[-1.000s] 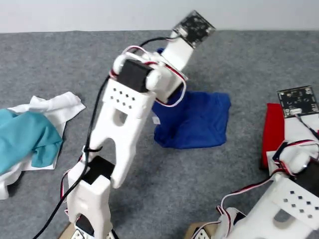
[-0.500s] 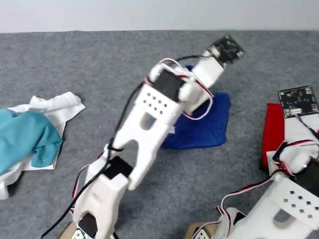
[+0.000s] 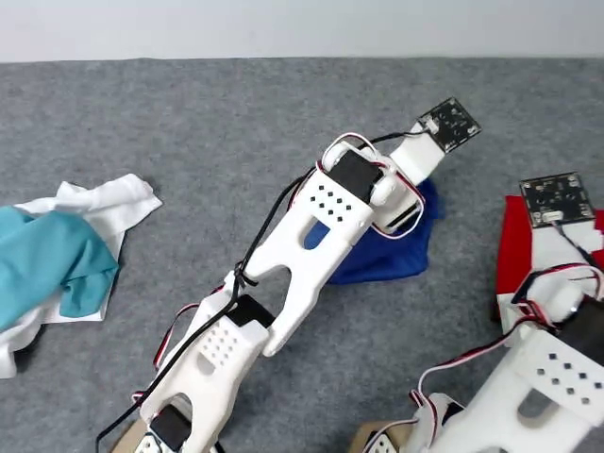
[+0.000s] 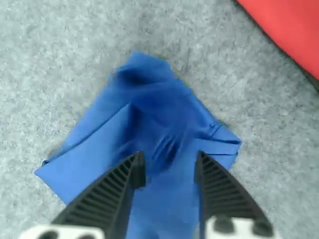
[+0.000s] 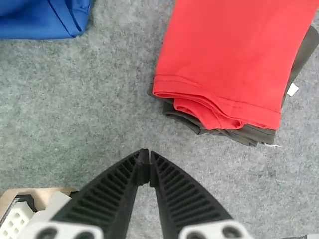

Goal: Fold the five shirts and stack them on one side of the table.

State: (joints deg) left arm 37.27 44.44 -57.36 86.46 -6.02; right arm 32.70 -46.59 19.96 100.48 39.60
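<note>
A folded blue shirt [image 4: 149,114] lies on the grey table, and it shows partly under the left arm in the high view [image 3: 382,260]. My left gripper [image 4: 167,172] is open just over it, with rumpled blue cloth between the fingertips. A folded red shirt [image 5: 224,55] rests on a dark shirt [image 5: 224,132] at the right side [image 3: 514,250]. My right gripper [image 5: 148,167] is shut and holds nothing, over bare table short of that stack. A teal shirt [image 3: 47,260] lies crumpled on a white shirt [image 3: 99,203] at the far left.
The right arm [image 3: 552,359] fills the near right corner, and the left arm [image 3: 283,283] crosses the table's middle on a diagonal. Grey carpet-like table [image 3: 189,123] stretches bare at the back and between the left heap and the blue shirt.
The left arm has swung to the right and lower over the blue shirt, which is now more hidden under the arm. The right arm has barely shifted.
</note>
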